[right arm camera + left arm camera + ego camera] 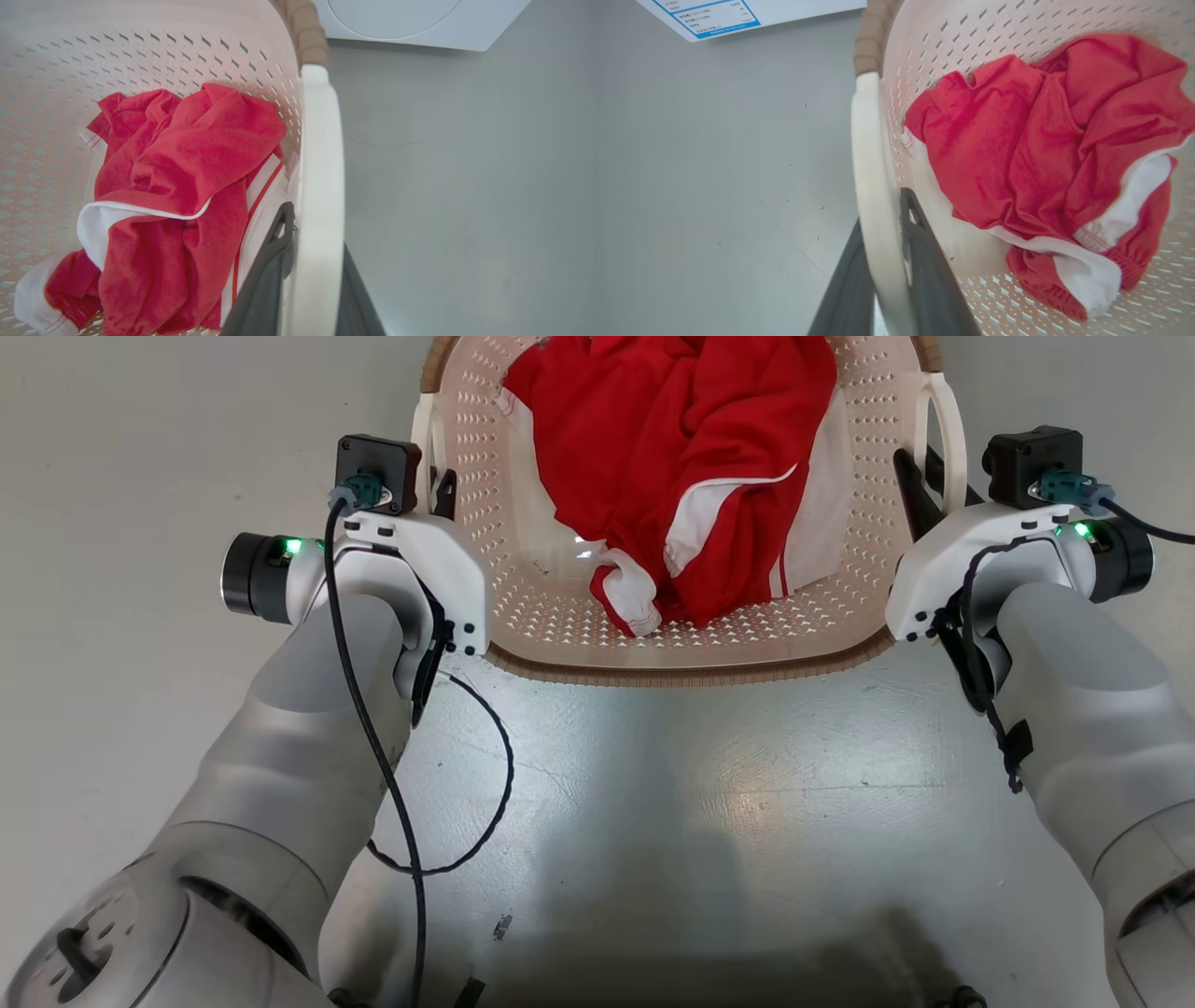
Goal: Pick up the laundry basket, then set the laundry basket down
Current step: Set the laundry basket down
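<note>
Two grips set: left hand [882, 210] clamped narrow on left handle [873, 163], right hand [315, 228] same on right handle [320, 140]; laundry basket [691, 663] between hands, on floor [653, 803] or just off unclear, red garment [672, 457] inside. Raise both sides together, level.

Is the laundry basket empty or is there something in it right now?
Not empty. A crumpled red and white garment lies inside the laundry basket, covering much of its perforated floor.
</note>
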Controlling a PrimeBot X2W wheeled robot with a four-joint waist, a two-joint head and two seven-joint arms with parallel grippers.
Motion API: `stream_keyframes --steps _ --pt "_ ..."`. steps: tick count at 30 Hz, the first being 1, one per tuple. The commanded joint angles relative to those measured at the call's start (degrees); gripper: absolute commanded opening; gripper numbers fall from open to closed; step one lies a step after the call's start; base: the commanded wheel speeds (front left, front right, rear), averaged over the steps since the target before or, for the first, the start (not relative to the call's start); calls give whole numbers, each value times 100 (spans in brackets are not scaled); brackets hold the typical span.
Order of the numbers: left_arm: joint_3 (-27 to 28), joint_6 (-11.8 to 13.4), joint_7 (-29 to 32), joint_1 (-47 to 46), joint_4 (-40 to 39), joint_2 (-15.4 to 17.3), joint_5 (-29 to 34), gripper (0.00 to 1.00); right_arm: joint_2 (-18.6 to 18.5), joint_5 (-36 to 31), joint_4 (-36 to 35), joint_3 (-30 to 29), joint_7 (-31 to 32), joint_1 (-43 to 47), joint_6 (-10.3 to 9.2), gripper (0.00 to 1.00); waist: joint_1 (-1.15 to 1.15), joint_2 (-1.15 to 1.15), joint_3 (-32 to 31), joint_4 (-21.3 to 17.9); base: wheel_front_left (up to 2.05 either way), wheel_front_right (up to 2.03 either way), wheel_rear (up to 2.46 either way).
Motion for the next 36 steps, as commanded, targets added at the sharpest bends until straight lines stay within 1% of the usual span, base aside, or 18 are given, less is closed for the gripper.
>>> stream_keyframes --steps 1,16,36 --pt "68 56 -65 -151 1 203 31 0 -23 -117 -19 70 -57 171 42 0 0 0 23 12 0 0 0" --pt "116 19 -84 -216 11 183 31 0 -78 -300 -18 -123 -60 129 42 0 0 0 173 39 0 0 0" --pt "253 56 -86 -245 -101 184 159 0 -92 -532 -18 -385 -61 83 42 0 0 0 322 41 0 0 0"
